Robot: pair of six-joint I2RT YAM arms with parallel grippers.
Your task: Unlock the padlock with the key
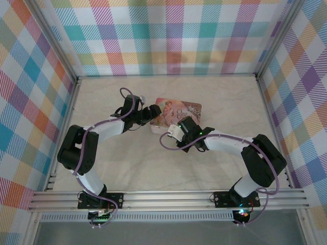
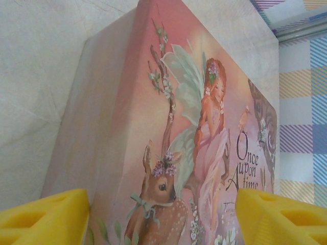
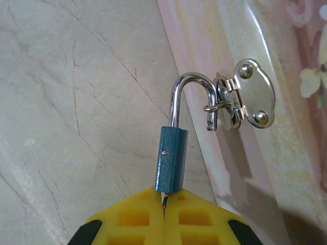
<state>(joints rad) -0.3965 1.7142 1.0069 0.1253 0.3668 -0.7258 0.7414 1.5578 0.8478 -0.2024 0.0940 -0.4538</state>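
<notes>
Pink tin (image 2: 87, 127), lid (image 2: 204, 127) down; on its hasp (image 3: 250, 94), blue padlock (image 3: 171, 158) with key (image 3: 164, 201)

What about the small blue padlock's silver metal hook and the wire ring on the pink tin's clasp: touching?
Touching. The right wrist view shows the hook threaded through the wire ring, resting against it.

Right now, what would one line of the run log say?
left gripper: open, straddling pink tin | right gripper: shut on key at padlock base | shackle: one end free, hooked through hasp
</notes>
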